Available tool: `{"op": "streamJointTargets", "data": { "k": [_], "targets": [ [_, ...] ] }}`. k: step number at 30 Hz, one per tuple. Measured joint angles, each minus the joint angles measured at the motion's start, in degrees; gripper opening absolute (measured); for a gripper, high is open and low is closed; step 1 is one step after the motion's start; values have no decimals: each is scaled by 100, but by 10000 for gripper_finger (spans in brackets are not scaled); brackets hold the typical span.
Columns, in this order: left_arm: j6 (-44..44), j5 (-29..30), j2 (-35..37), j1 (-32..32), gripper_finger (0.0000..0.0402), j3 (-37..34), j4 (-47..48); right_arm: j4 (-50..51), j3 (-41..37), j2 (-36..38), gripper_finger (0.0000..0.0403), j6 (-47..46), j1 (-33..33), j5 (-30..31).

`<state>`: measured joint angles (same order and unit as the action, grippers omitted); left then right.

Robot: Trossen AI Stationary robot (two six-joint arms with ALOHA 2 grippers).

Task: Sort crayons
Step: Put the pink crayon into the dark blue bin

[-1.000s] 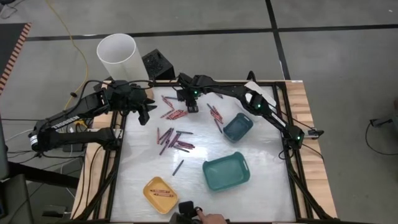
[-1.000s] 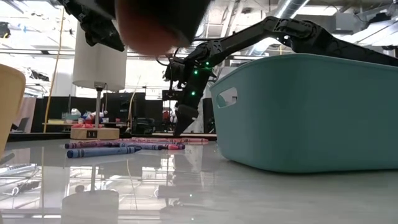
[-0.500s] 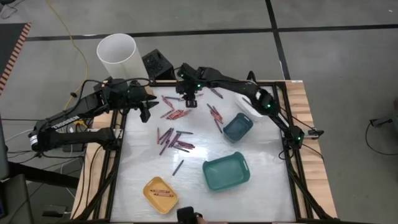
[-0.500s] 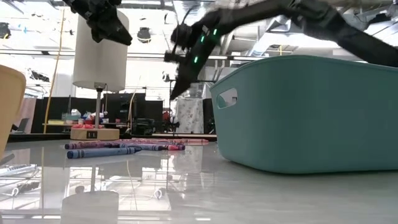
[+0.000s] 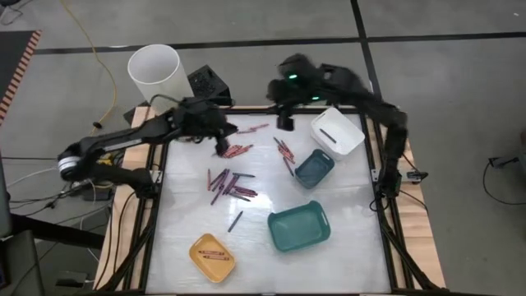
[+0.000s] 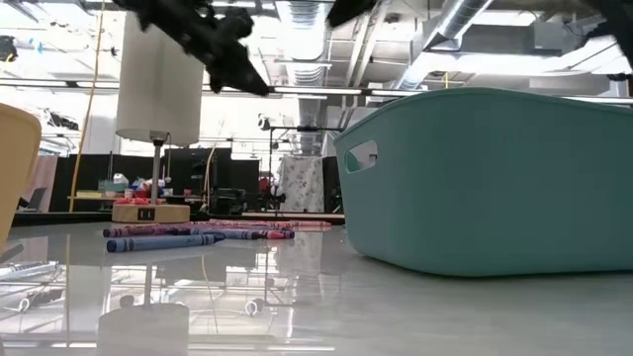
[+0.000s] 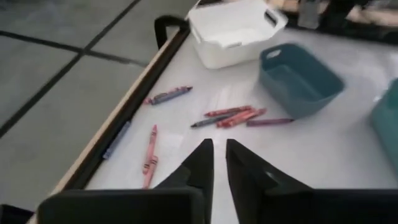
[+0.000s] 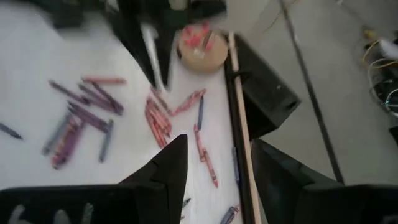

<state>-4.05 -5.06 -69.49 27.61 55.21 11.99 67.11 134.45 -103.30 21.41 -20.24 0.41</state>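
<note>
Crayons lie loose on the white table: a red bunch (image 5: 234,151), a purple bunch (image 5: 230,185), more red ones (image 5: 284,152) and a single dark one (image 5: 235,220). My left gripper (image 5: 222,145) hovers over the red bunch, slanting down, fingers (image 7: 205,155) nearly together with nothing between them. My right gripper (image 5: 285,123) is raised high over the table's far side, fingers wide open (image 8: 217,155) and empty. The crayons (image 8: 158,118) lie far below it.
A white tray (image 5: 337,133) stands at the far right, with a small teal tray (image 5: 314,167) beside it. Nearer are a larger teal tray (image 5: 298,226) and a yellow tray (image 5: 212,256) holding red crayons. A white cylinder (image 5: 154,76) stands beyond the far left corner.
My right gripper has risen quickly from the red crayons to high above the table, going toward the far right, still open. My left gripper has gone toward the table's right and a little down, to above the red bunch. A person's hand at the near edge has withdrawn.
</note>
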Motion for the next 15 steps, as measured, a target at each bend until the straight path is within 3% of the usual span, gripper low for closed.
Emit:
{"op": "streamJointTargets", "data": {
  "k": [4, 7, 10, 15],
  "targets": [
    [-50, 78, -852, 120, 18, 644, 478, 112, 2, 534, 173, -448, -1, 1],
    [-290, -256, -1487, 269, 36, 1287, 1140, 341, 1, 806, 173, -627, -6, -1],
    [-640, -664, -2139, 335, 70, 1945, 1679, 580, 0, 1005, 173, -643, -12, 0],
    [-1202, -501, -3139, 326, 149, 3011, 2378, 944, 0, 1147, 173, -656, -17, 1]
  ]
}}
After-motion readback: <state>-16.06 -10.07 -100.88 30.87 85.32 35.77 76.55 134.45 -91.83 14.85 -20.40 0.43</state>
